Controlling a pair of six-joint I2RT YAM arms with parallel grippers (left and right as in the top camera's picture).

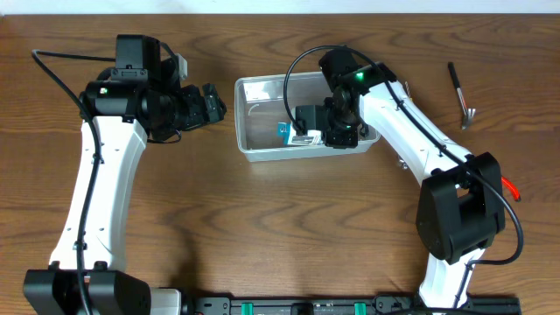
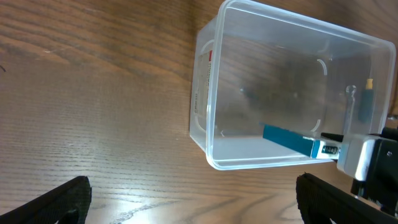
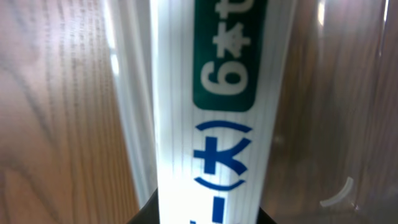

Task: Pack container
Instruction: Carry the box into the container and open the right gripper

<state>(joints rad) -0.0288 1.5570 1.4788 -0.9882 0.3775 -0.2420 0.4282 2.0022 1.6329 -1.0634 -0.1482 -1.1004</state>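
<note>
The clear plastic container stands at the table's middle back; it also shows in the left wrist view and the right wrist view. My right gripper is shut on a small blue-and-white box and holds it inside the container near its front wall. The box fills the right wrist view and shows in the left wrist view. My left gripper is open and empty, just left of the container; its fingertips frame bare table.
A black-handled tool lies at the back right of the table. A red item shows beside the right arm's base. The table is brown wood.
</note>
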